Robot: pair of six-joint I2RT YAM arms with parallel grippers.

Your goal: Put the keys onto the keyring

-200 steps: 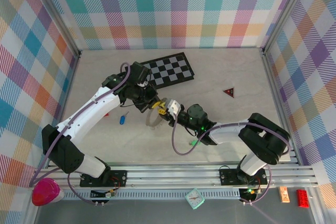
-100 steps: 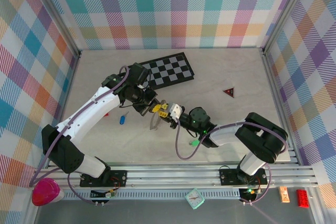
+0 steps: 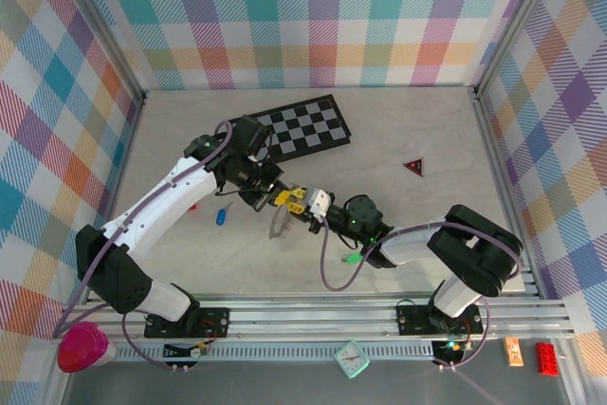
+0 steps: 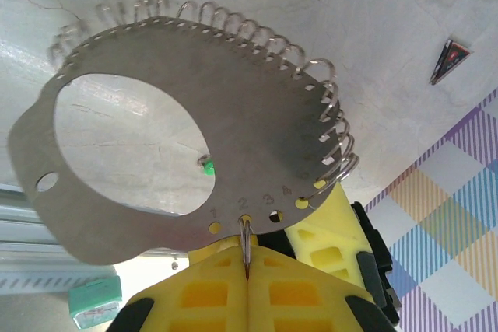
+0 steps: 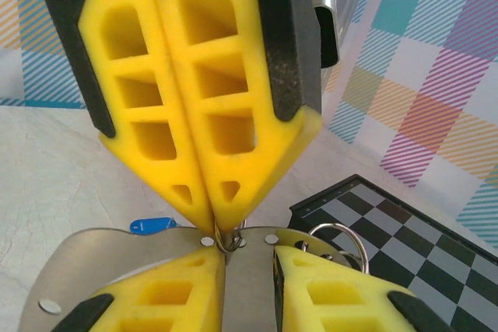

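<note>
Left gripper (image 4: 246, 256) clamped on keyring (image 4: 257, 138); right gripper (image 5: 249, 260) part-open, seemingly straddling it; blue screwdriver (image 3: 220, 216), chessboard (image 3: 305, 127) nearby

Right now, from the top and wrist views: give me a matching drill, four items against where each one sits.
1 blue screwdriver
2 green key
3 keyring
4 chessboard

A at the far end, lying flat
B pinched by the left gripper, jaws shut
C lying left of the keyring
D lying right of the keyring, nearer the arm bases

Pairs: 1-C, 2-D, 3-B, 4-A
</note>
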